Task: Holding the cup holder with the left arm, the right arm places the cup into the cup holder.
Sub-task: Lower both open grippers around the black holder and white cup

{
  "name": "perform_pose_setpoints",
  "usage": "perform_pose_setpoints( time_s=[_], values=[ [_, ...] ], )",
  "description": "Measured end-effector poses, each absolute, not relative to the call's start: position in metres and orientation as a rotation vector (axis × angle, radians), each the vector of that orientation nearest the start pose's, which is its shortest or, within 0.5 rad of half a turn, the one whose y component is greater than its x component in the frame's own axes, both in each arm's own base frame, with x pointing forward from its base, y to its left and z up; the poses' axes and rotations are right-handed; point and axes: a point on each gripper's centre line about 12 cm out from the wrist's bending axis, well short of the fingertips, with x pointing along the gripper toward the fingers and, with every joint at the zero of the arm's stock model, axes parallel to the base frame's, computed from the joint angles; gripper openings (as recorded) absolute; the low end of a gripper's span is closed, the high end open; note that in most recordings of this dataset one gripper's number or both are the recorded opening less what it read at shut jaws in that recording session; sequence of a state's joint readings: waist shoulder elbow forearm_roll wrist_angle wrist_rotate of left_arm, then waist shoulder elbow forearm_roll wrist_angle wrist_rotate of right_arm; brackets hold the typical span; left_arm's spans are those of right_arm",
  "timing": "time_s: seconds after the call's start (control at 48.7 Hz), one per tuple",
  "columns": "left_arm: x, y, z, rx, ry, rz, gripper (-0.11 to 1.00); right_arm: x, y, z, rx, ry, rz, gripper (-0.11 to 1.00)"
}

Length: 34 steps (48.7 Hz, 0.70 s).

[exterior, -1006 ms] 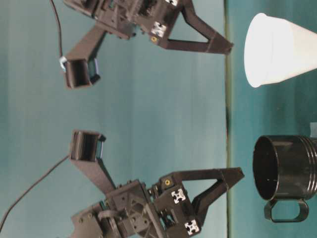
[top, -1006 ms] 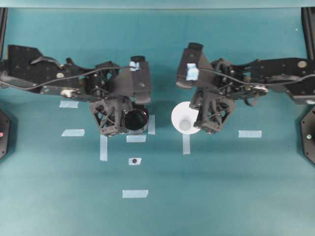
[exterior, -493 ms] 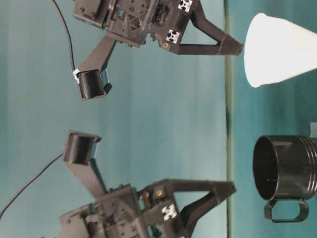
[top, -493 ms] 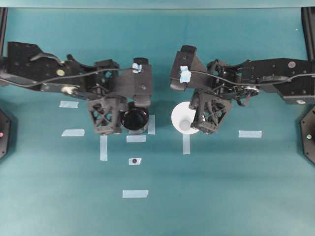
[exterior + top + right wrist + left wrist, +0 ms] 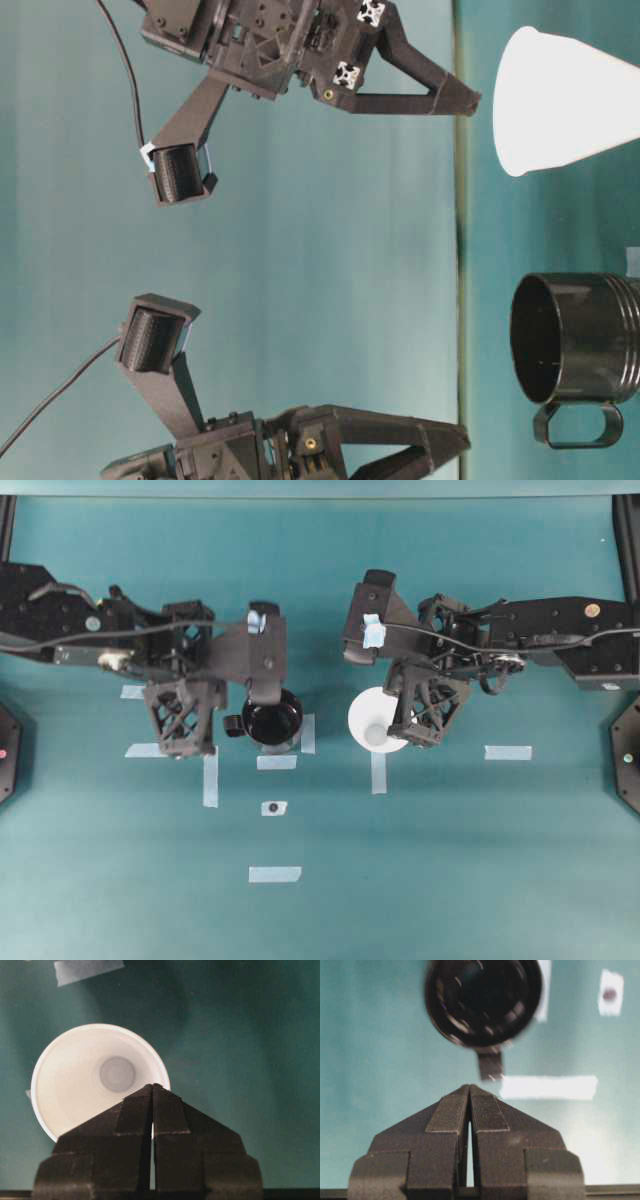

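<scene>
The glossy black cup holder [image 5: 272, 721] stands upright on the teal table, its small handle [image 5: 232, 723] pointing left. My left gripper [image 5: 184, 748] hangs shut and empty just left of that handle, apart from it. In the left wrist view the cup holder [image 5: 482, 1000] lies ahead of the shut left gripper [image 5: 470, 1086]. The white cup [image 5: 370, 720] stands upright to the right of the holder. My right gripper [image 5: 420, 740] is shut and empty over the cup's right edge. In the right wrist view the right gripper [image 5: 152, 1085] overlaps the cup [image 5: 95, 1075] rim.
Pale blue tape strips mark the table: one below the holder [image 5: 276, 762] [image 5: 378, 772], one under the cup, one further right [image 5: 508, 752], one nearer the front [image 5: 274, 874]. A small taped dot [image 5: 272, 807] lies below the holder.
My left gripper has slid leftward off the cup holder, uncovering its handle. The right gripper has stayed in place over the cup. Both stayed shut.
</scene>
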<state>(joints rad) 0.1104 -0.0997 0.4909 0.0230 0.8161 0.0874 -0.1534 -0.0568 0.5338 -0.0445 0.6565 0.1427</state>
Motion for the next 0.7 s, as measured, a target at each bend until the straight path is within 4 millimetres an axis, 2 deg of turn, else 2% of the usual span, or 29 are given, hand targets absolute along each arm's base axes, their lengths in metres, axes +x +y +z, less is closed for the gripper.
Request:
perform_pose_setpoints(
  time_s=[0.185, 0.513, 0.698],
  values=[
    [0.347, 0.035, 0.205, 0.043, 1.215, 0.035, 0.03, 0.354, -0.058, 0.184, 0.164, 1.130, -0.222, 0.01],
    [0.349, 0.032, 0.190, 0.044, 1.260, 0.024, 0.03, 0.355, -0.058, 0.182, 0.163, 1.136, -0.222, 0.01],
    [0.354, 0.031, 0.191, 0.044, 1.220, 0.026, 0.03, 0.358, -0.060, 0.184, 0.163, 1.130, -0.225, 0.03]
  ],
)
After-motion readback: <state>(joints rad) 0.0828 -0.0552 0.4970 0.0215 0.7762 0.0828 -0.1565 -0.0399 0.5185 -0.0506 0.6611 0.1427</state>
